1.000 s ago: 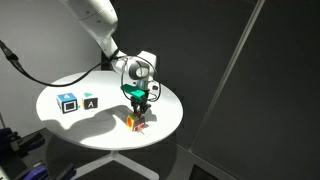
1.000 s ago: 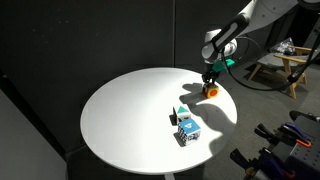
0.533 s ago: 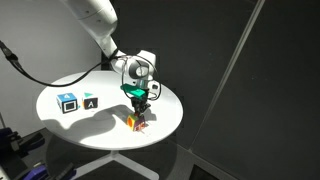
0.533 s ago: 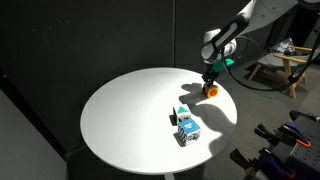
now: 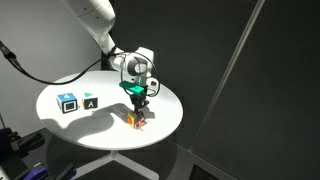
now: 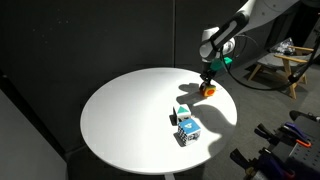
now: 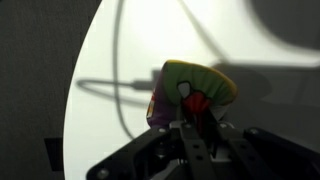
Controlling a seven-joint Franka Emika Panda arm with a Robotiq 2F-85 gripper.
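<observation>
Closed since a second ago: my gripper (image 7: 197, 122), now pinching the colourful toy (image 7: 195, 85) directly beneath me on the white table (image 5: 60, 120), gripped centrally so it stays steady. Two blocks (image 5: 68, 103): close together.

Hand (image 7: 197, 118) now tighter on colourful toy (image 7: 193, 88)

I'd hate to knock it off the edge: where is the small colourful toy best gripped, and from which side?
Probably grip the toy across its flanks, straight down from above. It sits low near the table rim, so a sideways push could slide it off; its domed top gives a hold too.
</observation>
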